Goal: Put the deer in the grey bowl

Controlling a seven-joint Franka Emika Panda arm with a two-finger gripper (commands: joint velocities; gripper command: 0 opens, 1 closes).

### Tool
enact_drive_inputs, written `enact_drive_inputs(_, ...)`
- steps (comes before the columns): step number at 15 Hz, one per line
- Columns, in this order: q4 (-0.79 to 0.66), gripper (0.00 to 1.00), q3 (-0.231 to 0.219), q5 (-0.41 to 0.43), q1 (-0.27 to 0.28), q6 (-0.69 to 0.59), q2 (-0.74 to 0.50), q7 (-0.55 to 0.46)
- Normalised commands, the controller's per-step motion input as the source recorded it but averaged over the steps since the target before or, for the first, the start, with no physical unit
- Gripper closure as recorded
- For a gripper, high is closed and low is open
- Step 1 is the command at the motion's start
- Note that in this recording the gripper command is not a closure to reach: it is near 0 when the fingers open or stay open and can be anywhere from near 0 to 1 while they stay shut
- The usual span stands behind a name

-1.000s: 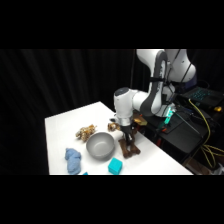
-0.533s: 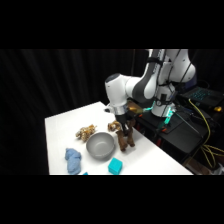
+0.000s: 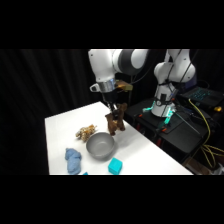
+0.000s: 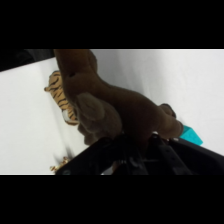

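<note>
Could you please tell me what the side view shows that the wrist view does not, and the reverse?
Only the side view shows the grey bowl, a blue cloth, the white arm and the equipment beside the table. Only the wrist view shows the stripes on a small tiger-striped toy, close beneath the load. Both show the deer lifted in the hand, the white table and the teal block.

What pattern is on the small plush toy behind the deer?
Tan with dark brown stripes, clearest in the wrist view.
</note>
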Motion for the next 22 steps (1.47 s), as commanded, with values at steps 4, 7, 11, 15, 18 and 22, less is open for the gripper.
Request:
enact_drive_inputs(4, 0.65, 0.50, -0.045, -0.091, -0.047, -0.09, 0.48, -0.12)
enact_drive_inputs(7, 0.54, 0.50, -0.026, -0.052, -0.026, 0.00, 0.50, -0.08)
enact_drive_inputs(11, 0.40, 0.51, -0.013, -0.075, 0.019, 0.00, 0.37, -0.02)
enact_drive_inputs(15, 0.29, 0.00, -0.022, -0.085, 0.037, -0.04, 0.20, 0.01)
enact_drive_inputs(18, 0.23, 0.00, -0.047, -0.116, 0.041, -0.09, 0.08, 0.03)
enact_drive_inputs(22, 0.20, 0.00, -0.051, -0.123, 0.048, -0.14, 0.02, 0.04)
